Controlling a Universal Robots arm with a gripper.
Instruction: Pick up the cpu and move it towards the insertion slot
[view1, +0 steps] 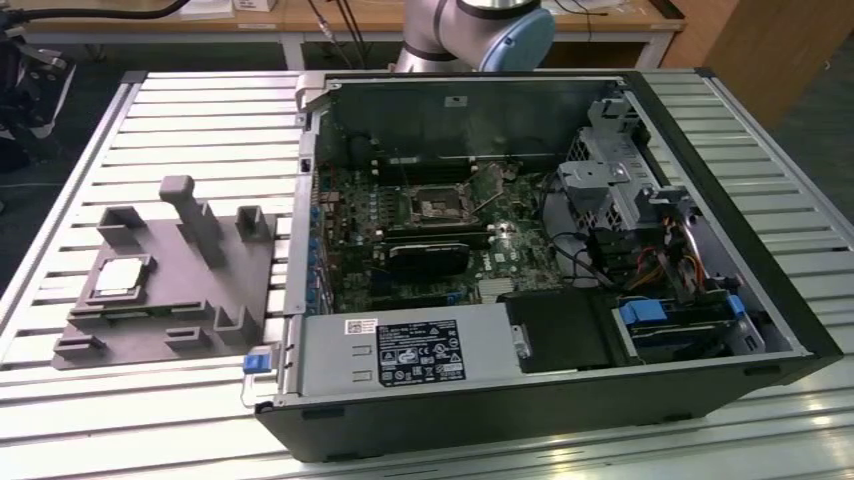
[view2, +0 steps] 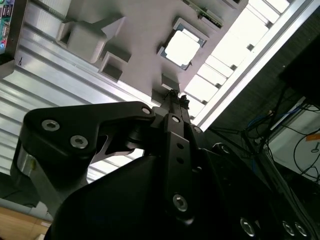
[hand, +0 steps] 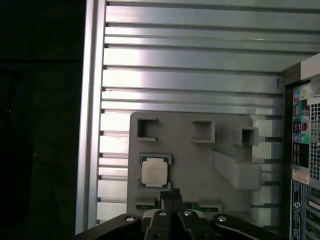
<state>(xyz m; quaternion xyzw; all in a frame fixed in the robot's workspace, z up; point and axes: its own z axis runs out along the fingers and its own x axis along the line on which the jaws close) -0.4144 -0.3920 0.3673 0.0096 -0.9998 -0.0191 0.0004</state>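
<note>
The cpu (view1: 120, 278) is a small silvery square with a pale rim, lying flat in a recess of the grey fixture (view1: 174, 300) at the exterior view's left. It shows in both wrist views (hand: 154, 172) (view2: 182, 47). My gripper (hand: 170, 194) hovers well above the fixture, a little to one side of the cpu, its fingers pressed together with nothing between them (view2: 175, 95). The insertion slot (view1: 437, 205) is a dark square socket with a silver frame on the motherboard inside the open computer case (view1: 787, 330).
The fixture carries tall grey posts (view1: 194, 215) and blocks (hand: 235, 170) close to the cpu. A long black card (view1: 427, 258) lies just below the socket. The case walls, a drive cage (view1: 607, 190) and cables surround the board. Everything rests on a slatted aluminium table (view1: 174, 110).
</note>
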